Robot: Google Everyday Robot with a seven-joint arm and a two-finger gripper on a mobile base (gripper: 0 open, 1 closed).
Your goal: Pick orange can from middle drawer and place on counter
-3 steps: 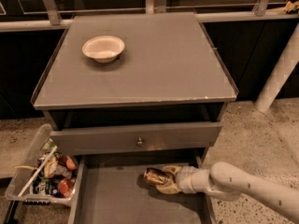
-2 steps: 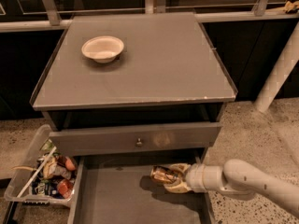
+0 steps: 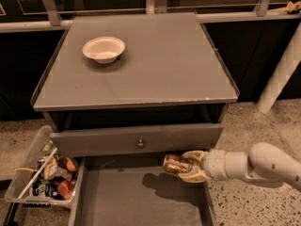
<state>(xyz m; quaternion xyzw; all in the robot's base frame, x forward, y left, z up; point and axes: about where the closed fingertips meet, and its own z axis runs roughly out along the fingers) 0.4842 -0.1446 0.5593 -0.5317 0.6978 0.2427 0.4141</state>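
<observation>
The orange can point(image 3: 175, 164) is golden with dark label patches and lies sideways in my gripper point(image 3: 188, 166), which is shut on it. The gripper holds it above the right rear part of the open middle drawer point(image 3: 127, 201), casting a shadow on the grey floor. My white arm reaches in from the right. The counter point(image 3: 160, 65) is the flat grey cabinet top above, behind the can.
A white bowl point(image 3: 103, 48) sits on the counter's back left. A grey drawer front with a round knob point(image 3: 140, 143) is just above the open drawer. A clear bin of packets point(image 3: 44, 173) stands on the floor at left. A white post point(image 3: 280, 74) rises at right.
My gripper has lifted the can up off the drawer floor and drawn it to the right.
</observation>
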